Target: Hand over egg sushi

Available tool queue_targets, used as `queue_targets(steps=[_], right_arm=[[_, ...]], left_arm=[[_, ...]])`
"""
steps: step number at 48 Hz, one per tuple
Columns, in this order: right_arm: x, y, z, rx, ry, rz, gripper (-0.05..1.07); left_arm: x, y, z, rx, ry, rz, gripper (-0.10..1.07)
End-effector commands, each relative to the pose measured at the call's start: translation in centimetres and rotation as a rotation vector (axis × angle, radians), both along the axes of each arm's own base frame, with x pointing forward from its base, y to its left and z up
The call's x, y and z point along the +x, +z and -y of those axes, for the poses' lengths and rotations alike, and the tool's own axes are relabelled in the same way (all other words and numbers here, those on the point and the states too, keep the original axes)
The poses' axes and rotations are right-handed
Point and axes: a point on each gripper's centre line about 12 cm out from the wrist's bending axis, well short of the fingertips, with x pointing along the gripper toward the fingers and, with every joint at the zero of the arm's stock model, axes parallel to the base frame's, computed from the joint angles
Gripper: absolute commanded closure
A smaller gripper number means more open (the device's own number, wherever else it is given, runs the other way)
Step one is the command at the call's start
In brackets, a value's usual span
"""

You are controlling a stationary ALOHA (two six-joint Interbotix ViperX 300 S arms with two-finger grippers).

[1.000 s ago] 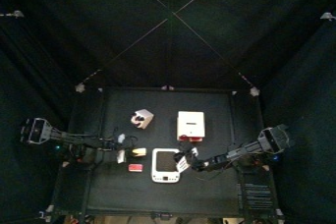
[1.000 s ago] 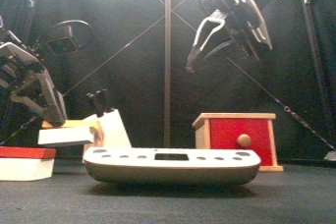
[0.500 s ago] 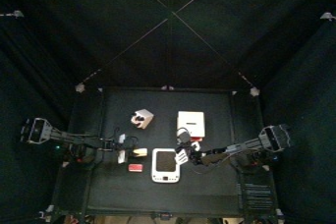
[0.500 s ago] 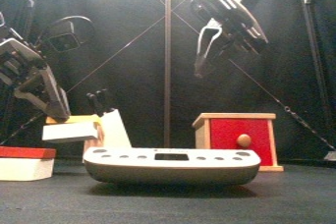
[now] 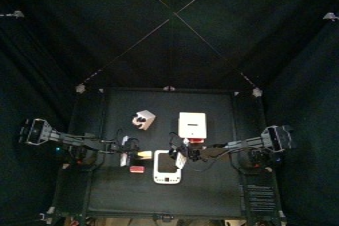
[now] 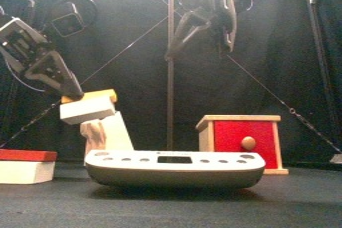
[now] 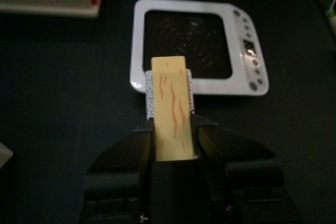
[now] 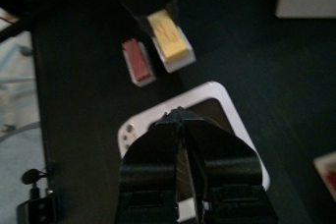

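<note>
The egg sushi (image 6: 87, 107) is a small cream block with a yellow top. My left gripper (image 6: 67, 88) is shut on it and holds it in the air, left of the middle. In the left wrist view the egg sushi (image 7: 175, 118) sticks out between the jaws toward the white tray (image 7: 243, 56). My right gripper (image 6: 201, 34) hangs high over the middle, above the tray (image 6: 174, 169), and is apart from the sushi. In the right wrist view its jaws (image 8: 179, 118) look shut and empty, pointing toward the egg sushi (image 8: 167, 36).
A red-fronted wooden box (image 6: 243, 142) stands to the right of the tray. The pink-and-white lump (image 5: 142, 120) sits at the back left. A small dark red piece (image 8: 137, 61) lies on the table beside the tray, below the held sushi.
My left gripper has lifted the egg sushi higher. My right gripper has moved only a little and is still above the tray.
</note>
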Motion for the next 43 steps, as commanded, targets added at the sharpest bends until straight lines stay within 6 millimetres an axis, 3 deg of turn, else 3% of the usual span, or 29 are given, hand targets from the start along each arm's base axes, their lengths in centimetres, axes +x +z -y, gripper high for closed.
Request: queue_targets(steps=[1, 9, 24, 31, 43], right_arm=[[-0.1, 1.9, 0.0, -0.032, 0.066, 0.106, 0.79], [0.2, 2.2, -0.7, -0.043, 0.139, 0.167, 0.71], [1.2, 2.3, -0.6, -0.062, 0.15, 0.178, 0.24], [2.1, 2.1, -0.7, -0.087, 0.164, 0.176, 0.08], [3.3, 2.9, 0.0, -0.13, 0.16, 0.194, 0.04]], left_arm=[[0.4, 1.9, 0.5, 0.001, -0.021, 0.094, 0.65], [0.2, 3.9, 0.8, -0.005, -0.038, 0.22, 0.65], [-0.2, 4.8, 1.3, -0.021, -0.056, 0.326, 0.65], [-0.2, 4.8, 1.3, -0.024, -0.054, 0.331, 0.65], [0.0, 4.9, 1.4, -0.027, -0.054, 0.332, 0.65]])
